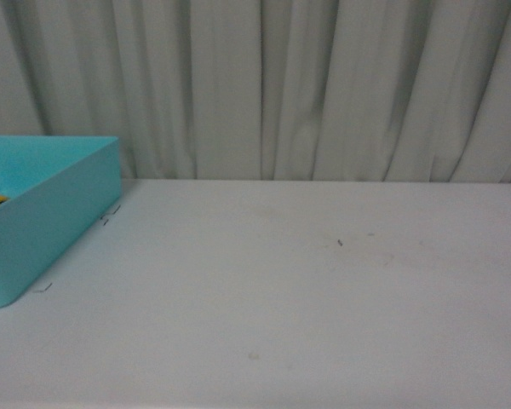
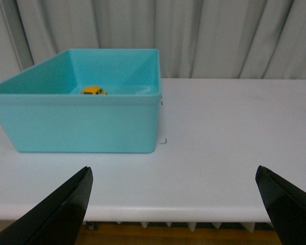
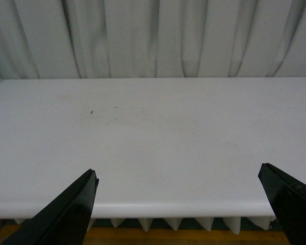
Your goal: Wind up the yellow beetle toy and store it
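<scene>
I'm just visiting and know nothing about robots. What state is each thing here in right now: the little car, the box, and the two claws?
yellow beetle toy: inside the box, on its floor, nothing holding it.
turquoise box: open-topped, upright on the white table.
left gripper: open wide, empty, back from the table's near edge.
right gripper: open wide, empty, also back from the near edge.

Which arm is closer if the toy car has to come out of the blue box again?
Left. Its open gripper faces the blue box holding the yellow toy car; the right gripper sees only bare table.
</scene>
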